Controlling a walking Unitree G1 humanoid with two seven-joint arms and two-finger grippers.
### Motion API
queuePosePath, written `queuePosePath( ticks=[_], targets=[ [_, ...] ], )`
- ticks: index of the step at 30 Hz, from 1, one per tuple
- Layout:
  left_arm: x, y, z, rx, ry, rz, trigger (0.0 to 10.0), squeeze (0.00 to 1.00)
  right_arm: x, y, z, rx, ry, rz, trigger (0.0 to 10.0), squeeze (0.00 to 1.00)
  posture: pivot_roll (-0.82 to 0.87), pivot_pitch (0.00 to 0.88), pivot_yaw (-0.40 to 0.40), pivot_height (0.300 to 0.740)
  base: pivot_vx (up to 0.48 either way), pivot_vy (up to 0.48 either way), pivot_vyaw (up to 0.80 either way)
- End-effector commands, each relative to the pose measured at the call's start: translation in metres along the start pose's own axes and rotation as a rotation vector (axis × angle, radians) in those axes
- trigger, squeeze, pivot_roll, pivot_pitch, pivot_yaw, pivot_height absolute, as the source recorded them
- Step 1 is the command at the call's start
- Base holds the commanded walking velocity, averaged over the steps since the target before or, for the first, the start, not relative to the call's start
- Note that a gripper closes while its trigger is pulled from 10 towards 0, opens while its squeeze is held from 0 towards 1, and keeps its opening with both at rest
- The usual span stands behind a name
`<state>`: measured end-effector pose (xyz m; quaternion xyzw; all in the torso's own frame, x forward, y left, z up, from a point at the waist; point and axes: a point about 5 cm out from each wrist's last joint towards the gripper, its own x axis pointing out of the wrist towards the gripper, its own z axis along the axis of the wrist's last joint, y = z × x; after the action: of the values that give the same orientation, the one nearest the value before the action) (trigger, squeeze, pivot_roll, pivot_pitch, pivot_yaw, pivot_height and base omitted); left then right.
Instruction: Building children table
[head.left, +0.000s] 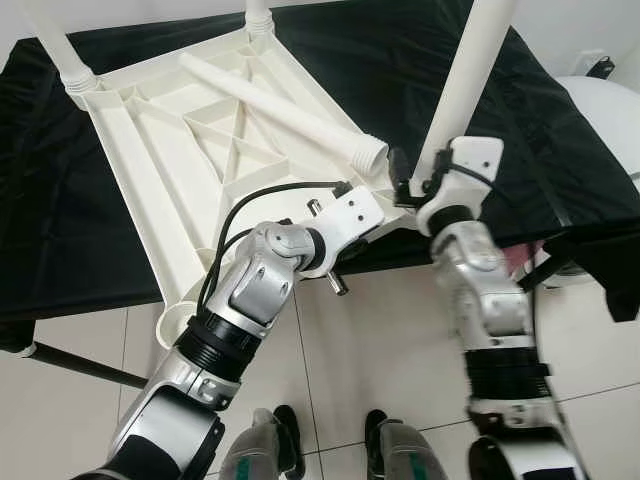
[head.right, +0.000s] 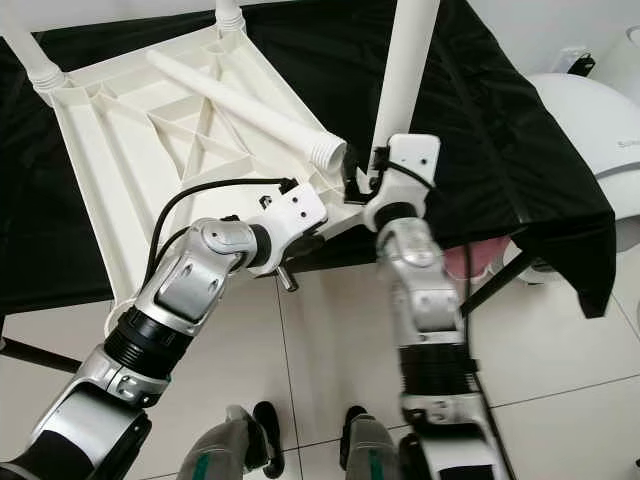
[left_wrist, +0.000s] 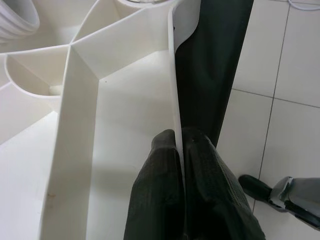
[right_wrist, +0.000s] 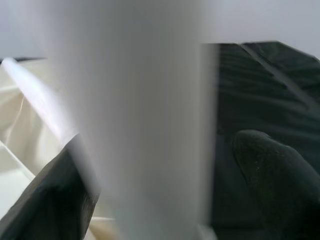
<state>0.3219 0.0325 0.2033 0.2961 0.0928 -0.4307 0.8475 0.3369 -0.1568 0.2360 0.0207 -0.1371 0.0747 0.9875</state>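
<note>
The left pincer (left_wrist: 181, 165) is pinching the upturned tabletop's rim (left_wrist: 175, 90). The right pincer (head.left: 418, 185) is open around an upright white leg (head.left: 462, 75) at its corner.

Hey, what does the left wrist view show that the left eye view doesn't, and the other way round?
Left wrist view alone: close up, the left tool has its two black fingers pinched shut on the thin side rim of the upturned tabletop.

Left eye view alone: the right tool around an upright table leg at the near corner, a loose leg lying across the ribbed underside, and two legs already standing at the far corners.

Both: the white tabletop, the black cloth under it, the tiled floor.
</note>
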Motion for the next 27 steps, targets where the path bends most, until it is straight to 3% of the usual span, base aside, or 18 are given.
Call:
queuePosePath(
  ticks=[1, 3, 6, 10, 18, 27],
  targets=[
    [0.000, 0.005, 0.003, 0.032, 0.003, 0.098, 10.0, 0.00, 0.000, -0.005, -0.002, 0.008, 0.013, 0.011, 10.0, 0.00, -0.15, 0.197, 0.040, 0.740, 0.000, 0.000, 0.00],
    [0.000, 0.005, 0.004, 0.033, 0.001, 0.096, 10.0, 0.00, 0.002, -0.018, 0.002, -0.022, 0.014, 0.049, 10.0, 0.00, -0.16, 0.194, 0.040, 0.740, 0.000, 0.000, 0.00],
    [0.000, 0.005, 0.004, 0.033, 0.001, 0.096, 10.0, 0.00, 0.002, -0.022, 0.004, -0.024, 0.014, 0.067, 10.0, 0.00, -0.16, 0.194, 0.040, 0.740, 0.000, 0.000, 0.00],
    [0.002, 0.003, 0.006, 0.034, -0.006, 0.092, 10.0, 0.00, 0.007, -0.032, 0.007, -0.079, 0.044, 0.219, 10.0, 0.00, -0.16, 0.188, 0.037, 0.740, 0.000, 0.000, 0.00],
    [0.002, 0.004, 0.006, 0.033, -0.007, 0.096, 10.0, 0.00, 0.008, -0.024, 0.005, -0.051, 0.070, 0.495, 10.0, 0.00, -0.15, 0.177, 0.036, 0.740, 0.000, 0.000, 0.00],
    [0.002, 0.005, 0.007, 0.034, -0.008, 0.098, 10.0, 0.00, 0.011, -0.029, 0.004, -0.084, 0.097, 0.616, 10.0, 0.00, -0.15, 0.180, 0.039, 0.740, 0.000, 0.000, 0.00]
  ],
)
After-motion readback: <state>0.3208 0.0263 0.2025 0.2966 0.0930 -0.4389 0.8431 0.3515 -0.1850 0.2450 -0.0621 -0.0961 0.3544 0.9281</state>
